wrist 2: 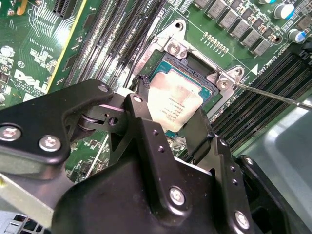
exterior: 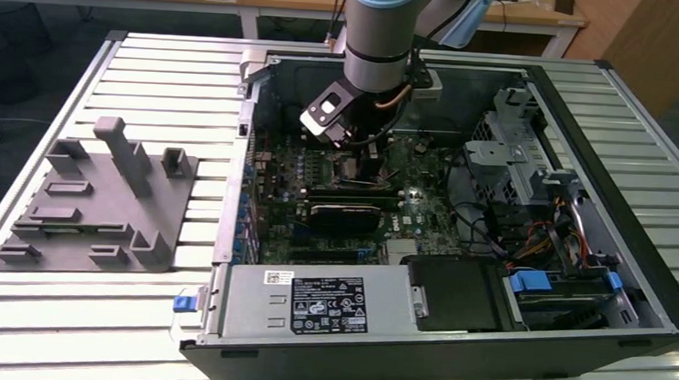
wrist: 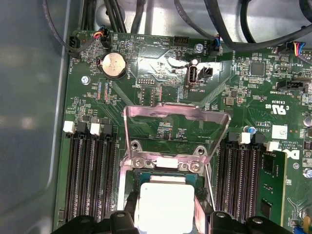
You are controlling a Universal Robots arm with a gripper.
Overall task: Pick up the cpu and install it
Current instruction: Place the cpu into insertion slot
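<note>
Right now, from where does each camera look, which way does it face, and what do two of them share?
Exterior view: off the arm, high, looking down into the open computer case beside the grey plastic block; the arm reaches in.
Second wrist view: on the arm, looking past the gripper at the cpu it holds at the socket.
First wrist view: on the arm, facing the motherboard and open load plate; the gripper shows.
Both wrist views share the cpu and socket.
</note>
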